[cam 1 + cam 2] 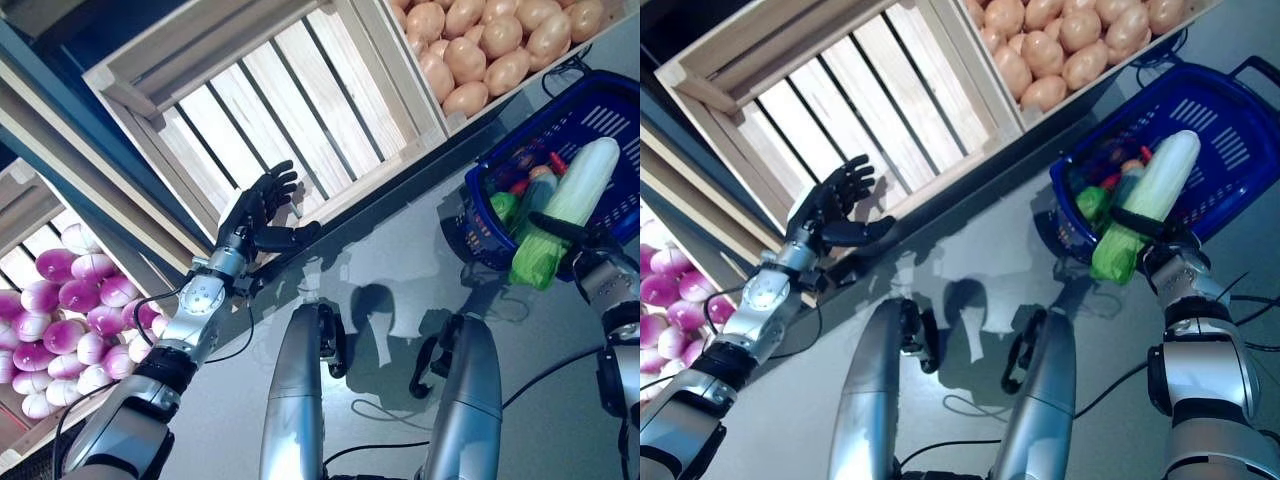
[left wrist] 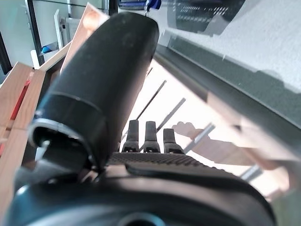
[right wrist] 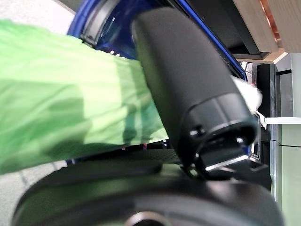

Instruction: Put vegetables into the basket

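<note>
My right hand (image 1: 590,245) is opening around a long vegetable with a white stalk and green leafy end (image 1: 565,210), held over the near rim of the blue plastic basket (image 1: 620,110) on the floor at the right. In the right wrist view the thumb (image 3: 188,89) curls over the green leaves (image 3: 61,113). Several vegetables, green, red and dark, lie in the basket (image 1: 1110,185). My left hand (image 1: 255,215) is open and empty, fingers straight, in front of an empty wooden crate (image 1: 260,90); its fingers (image 2: 150,136) also show in the left wrist view.
A wooden stand with slatted crates runs across the back; one crate holds round tan vegetables (image 1: 490,40), another at the left holds purple-white ones (image 1: 70,320). Grey floor (image 1: 400,260) lies between the stand and the basket.
</note>
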Controlling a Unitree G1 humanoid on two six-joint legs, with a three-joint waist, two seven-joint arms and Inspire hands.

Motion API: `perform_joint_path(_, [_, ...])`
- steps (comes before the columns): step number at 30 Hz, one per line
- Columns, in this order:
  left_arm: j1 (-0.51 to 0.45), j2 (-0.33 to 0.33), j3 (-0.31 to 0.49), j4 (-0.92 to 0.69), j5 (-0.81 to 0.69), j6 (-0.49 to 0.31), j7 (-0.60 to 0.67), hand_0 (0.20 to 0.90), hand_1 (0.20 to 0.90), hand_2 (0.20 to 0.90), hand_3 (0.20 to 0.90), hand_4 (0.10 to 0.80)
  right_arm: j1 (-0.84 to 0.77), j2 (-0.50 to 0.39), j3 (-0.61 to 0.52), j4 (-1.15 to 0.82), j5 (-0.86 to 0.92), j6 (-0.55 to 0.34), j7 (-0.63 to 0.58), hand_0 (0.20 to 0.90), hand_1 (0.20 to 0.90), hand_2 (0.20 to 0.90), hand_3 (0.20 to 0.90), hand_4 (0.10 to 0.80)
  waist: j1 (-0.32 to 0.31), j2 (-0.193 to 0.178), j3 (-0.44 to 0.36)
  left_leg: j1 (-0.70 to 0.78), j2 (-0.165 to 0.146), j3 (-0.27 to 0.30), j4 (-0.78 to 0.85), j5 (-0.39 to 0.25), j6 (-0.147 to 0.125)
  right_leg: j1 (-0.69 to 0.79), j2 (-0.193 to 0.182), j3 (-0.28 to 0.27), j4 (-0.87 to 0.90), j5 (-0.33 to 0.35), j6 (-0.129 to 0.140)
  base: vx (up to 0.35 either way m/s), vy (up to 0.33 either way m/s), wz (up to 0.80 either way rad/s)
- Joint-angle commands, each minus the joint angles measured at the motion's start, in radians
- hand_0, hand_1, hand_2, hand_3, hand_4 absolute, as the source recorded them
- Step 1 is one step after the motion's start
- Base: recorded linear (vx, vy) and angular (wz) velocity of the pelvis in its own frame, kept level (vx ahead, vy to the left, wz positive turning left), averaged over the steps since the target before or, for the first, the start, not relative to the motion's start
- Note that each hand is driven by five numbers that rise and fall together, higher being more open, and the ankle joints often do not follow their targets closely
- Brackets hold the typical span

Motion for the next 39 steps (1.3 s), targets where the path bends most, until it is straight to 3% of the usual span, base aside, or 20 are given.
perform_joint_path(1, [-0.033,0.035,0.068,-0.074,-0.076,-0.108,-0.006,0.9,0.9,0.9,0.9,0.8,-0.066,-0.103,0.03,-0.003,0.037,-0.093,-0.027,0.9,0.9,0.9,0.9,0.8,0.012,0.001,-0.071,0.123,-0.002,0.011,0.029,-0.212,0.019,0.05,0.048,0.016,-0.069,0.03,-0.094,0.013,-0.035,-0.07])
perform_joint_path(9, [-0.012,0.048,0.075,-0.059,-0.102,-0.106,-0.048,0.9,0.9,0.9,0.9,0.8,-0.033,-0.114,0.006,0.006,0.035,-0.081,-0.021,0.9,0.9,0.9,0.9,0.8,0.018,-0.018,-0.115,0.188,0.011,0.009,-0.048,-0.185,0.011,0.112,0.069,0.005,-0.137,0.052,-0.082,0.013,-0.014,-0.02])
perform_joint_path(16, [0.012,0.065,0.083,-0.034,-0.119,-0.085,-0.083,0.9,0.9,0.9,0.9,0.8,0.02,-0.128,-0.024,0.004,0.025,-0.058,-0.008,0.9,0.9,0.9,0.9,0.8,0.024,-0.042,-0.161,0.334,0.033,0.022,-0.229,-0.132,0.008,0.255,0.08,-0.019,-0.304,0.104,-0.072,0.049,-0.005,-0.04])
perform_joint_path(26, [0.032,0.02,0.071,0.02,-0.063,-0.04,-0.081,0.9,0.9,0.9,0.9,0.8,0.103,-0.083,-0.048,-0.014,-0.001,-0.07,0.037,0.9,0.9,0.9,0.9,0.8,0.042,-0.094,-0.238,0.633,0.033,0.064,-0.674,0.051,0.0,0.57,0.095,-0.117,-0.729,0.275,-0.039,0.049,0.009,-0.09])
perform_joint_path(29, [0.064,-0.002,0.082,0.02,-0.038,-0.017,-0.07,0.9,0.9,0.9,0.9,0.8,0.144,-0.044,-0.052,-0.045,-0.001,-0.088,0.068,0.9,0.9,0.9,0.9,0.8,0.047,-0.106,-0.269,0.725,0.021,0.064,-0.817,0.122,-0.003,0.676,0.125,-0.141,-0.894,0.338,-0.029,0.1,-0.004,0.0])
perform_joint_path(33, [0.142,-0.047,0.127,0.042,0.013,0.019,-0.069,0.9,0.9,0.9,0.9,0.8,0.247,0.051,-0.066,-0.129,-0.011,-0.124,0.107,0.9,0.9,0.9,0.9,0.8,0.043,-0.124,-0.341,0.901,-0.001,0.088,-1.074,0.23,-0.019,0.87,0.195,-0.161,-1.197,0.43,-0.009,0.234,0.011,-0.12])
perform_joint_path(39, [0.319,-0.17,0.176,0.052,0.084,0.022,-0.056,0.9,0.9,0.9,0.9,0.8,0.508,0.271,-0.073,-0.369,-0.006,-0.251,0.123,0.9,0.9,0.9,0.9,0.8,0.035,-0.122,-0.443,1.124,-0.049,0.093,-1.448,0.373,-0.041,1.094,0.275,-0.146,-1.557,0.562,0.011,0.187,0.064,-0.1])
